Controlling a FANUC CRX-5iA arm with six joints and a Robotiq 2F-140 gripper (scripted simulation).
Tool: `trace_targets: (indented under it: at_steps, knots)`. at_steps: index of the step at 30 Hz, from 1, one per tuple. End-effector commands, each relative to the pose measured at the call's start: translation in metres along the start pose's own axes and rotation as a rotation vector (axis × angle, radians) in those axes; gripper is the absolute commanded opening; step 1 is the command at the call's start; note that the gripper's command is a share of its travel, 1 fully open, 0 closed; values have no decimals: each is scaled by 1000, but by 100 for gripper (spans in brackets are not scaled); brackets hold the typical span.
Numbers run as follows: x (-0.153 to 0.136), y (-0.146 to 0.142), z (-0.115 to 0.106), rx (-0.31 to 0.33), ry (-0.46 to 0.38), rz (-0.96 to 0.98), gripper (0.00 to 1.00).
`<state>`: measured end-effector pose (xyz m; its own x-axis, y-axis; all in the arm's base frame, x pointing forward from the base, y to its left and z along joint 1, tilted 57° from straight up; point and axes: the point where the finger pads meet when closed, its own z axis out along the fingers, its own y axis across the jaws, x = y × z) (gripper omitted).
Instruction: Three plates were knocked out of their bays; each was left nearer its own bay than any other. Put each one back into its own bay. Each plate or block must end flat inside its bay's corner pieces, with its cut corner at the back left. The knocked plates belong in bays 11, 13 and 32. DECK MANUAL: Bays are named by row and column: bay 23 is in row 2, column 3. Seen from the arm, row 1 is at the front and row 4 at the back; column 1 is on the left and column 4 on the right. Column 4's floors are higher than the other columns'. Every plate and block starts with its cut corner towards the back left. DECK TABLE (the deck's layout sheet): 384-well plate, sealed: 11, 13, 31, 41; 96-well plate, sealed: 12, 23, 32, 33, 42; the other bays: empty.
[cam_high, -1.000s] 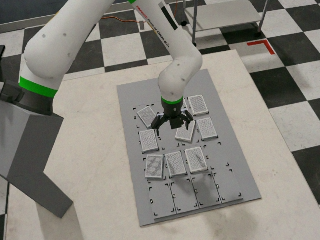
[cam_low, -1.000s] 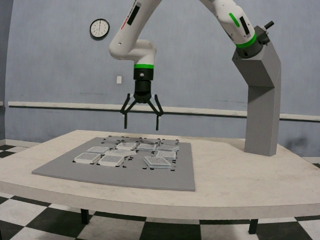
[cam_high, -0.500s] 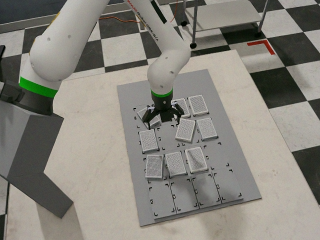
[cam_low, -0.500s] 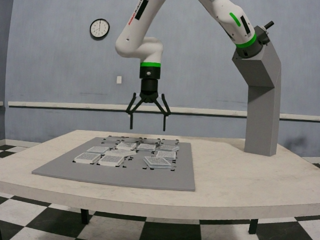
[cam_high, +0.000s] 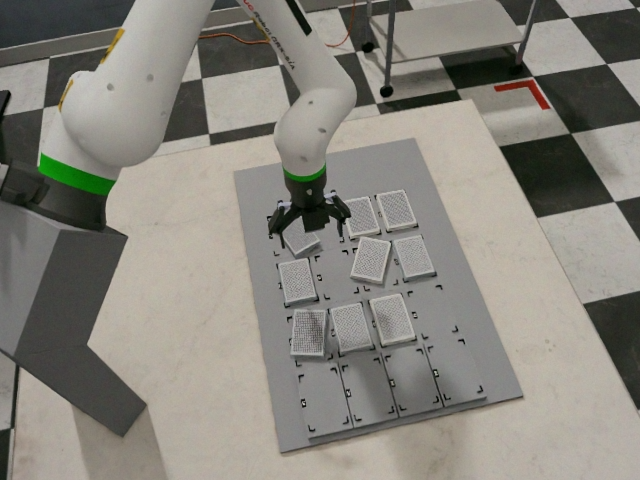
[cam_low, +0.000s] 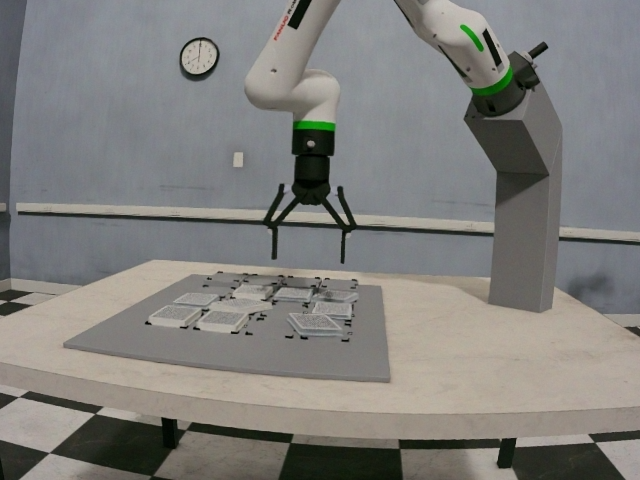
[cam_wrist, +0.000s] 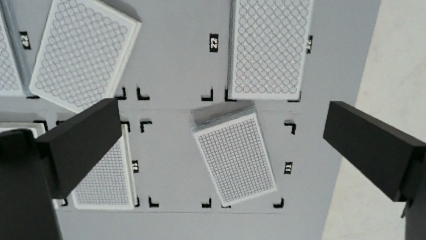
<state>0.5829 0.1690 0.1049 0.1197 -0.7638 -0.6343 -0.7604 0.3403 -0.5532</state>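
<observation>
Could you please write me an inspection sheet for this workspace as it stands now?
Surface: pale table bearing a grey deck.
Job's things: bay 11 plate lies crooked over its corner pieces; bay 32 plate is turned and out of its bay; bay 13 plate is skewed. The six other plates sit square in their bays.
Clutter: nothing seen.
End effector: open, holding nothing, high above the bay 11 plate.
Cables: orange cable on the floor behind the table.
Surroundings: checkered floor, metal cart, red floor mark, wall clock.
</observation>
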Motion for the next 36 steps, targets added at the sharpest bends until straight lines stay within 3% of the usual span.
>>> trace_targets:
  at_steps: [1,24,36]
  knots:
    - [-10,8,-2,1,3,0,100]
    - [-72,59,-9,1,3,0,100]
    - [-72,59,-9,1,3,0,100]
